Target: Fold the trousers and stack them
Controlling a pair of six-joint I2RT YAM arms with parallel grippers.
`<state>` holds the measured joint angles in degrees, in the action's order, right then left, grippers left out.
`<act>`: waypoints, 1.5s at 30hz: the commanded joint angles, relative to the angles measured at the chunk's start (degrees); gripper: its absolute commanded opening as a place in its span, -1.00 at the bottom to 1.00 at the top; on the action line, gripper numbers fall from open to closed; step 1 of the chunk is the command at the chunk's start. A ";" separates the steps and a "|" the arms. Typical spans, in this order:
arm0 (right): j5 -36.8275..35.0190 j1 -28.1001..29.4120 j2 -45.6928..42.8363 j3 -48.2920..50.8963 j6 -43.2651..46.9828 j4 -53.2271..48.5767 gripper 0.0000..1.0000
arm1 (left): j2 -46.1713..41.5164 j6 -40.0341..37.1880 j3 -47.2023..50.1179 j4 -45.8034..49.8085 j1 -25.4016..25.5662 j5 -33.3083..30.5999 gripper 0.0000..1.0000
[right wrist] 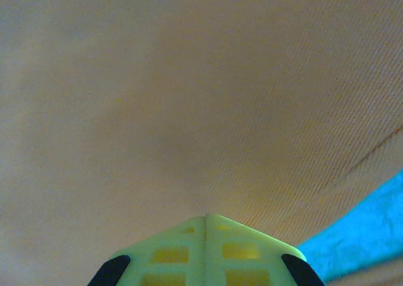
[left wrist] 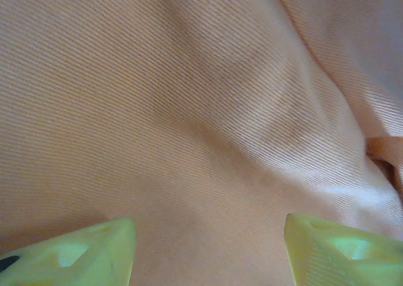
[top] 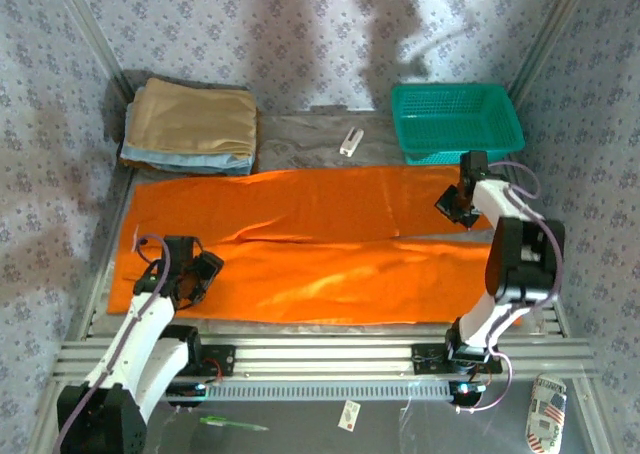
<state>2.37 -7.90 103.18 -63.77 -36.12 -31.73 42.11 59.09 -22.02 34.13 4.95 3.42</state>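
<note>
The left gripper point(left wrist: 209, 228) hangs just above the cloth with its jaws well apart, gripping nothing. The right gripper point(right wrist: 204, 220) has its fingers pressed together at the fabric; I cannot tell whether a pinch of cloth sits between them.

The orange trousers point(top: 320, 244) lie flat across the table point(top: 300, 134), 2 legs side by side. The left gripper is over the near leg's left end and the right over the far leg's right end, near the teal basket point(top: 455, 119).

For a clean fold, the left gripper probably needs to bite an edge rather than mid-panel, so both ends lift level and the crease runs straight.
</note>
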 commanded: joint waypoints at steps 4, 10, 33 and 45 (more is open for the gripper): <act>5.91 -8.25 2.20 4.07 -2.05 1.13 -1.00 | -2.28 -3.71 -4.07 7.60 -2.45 1.36 0.37; 9.19 -8.92 -2.13 3.20 -0.39 -1.11 -1.00 | -0.42 -5.25 -7.39 8.47 -3.89 2.56 0.42; 5.66 31.28 -46.78 25.61 -9.75 -7.23 -0.64 | 7.90 -12.15 -19.24 21.22 -47.40 -5.48 0.68; 4.58 37.20 -56.94 28.76 -11.26 -13.69 -0.36 | 12.59 -10.37 -8.30 5.16 -54.78 3.38 0.49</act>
<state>8.34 28.51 47.92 -36.14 -45.80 -41.95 54.15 48.05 -31.33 43.66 -49.12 3.75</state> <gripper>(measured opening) 0.316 0.750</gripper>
